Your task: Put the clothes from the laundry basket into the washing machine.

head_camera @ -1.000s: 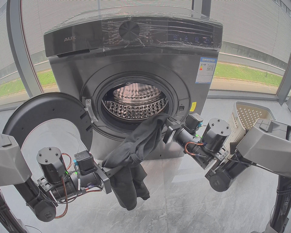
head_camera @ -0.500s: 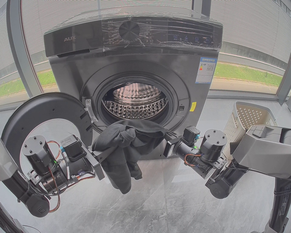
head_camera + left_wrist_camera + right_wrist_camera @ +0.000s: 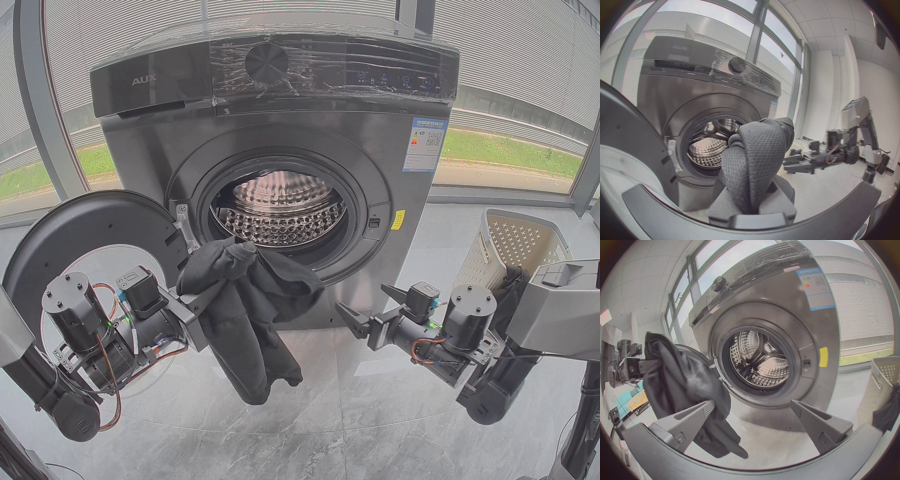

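Observation:
A dark grey garment (image 3: 250, 312) hangs from my left gripper (image 3: 209, 294), which is shut on its bunched top just below and left of the washing machine's open drum (image 3: 279, 209). Up close the cloth (image 3: 756, 162) bulges between the left fingers. My right gripper (image 3: 369, 309) is open and empty, low in front of the machine's right side, apart from the garment (image 3: 684, 387). The beige laundry basket (image 3: 519, 247) stands at the right with dark cloth (image 3: 512, 290) draped at its near edge.
The machine's round door (image 3: 94, 250) is swung open to the left, close behind my left arm. Pale marble floor (image 3: 350, 406) lies free in front of the machine. Window frames (image 3: 34, 100) stand behind it.
My right gripper has let go of the garment, opened and drawn back down to the right. The left gripper has risen toward the drum with the garment, which now hangs from it alone.

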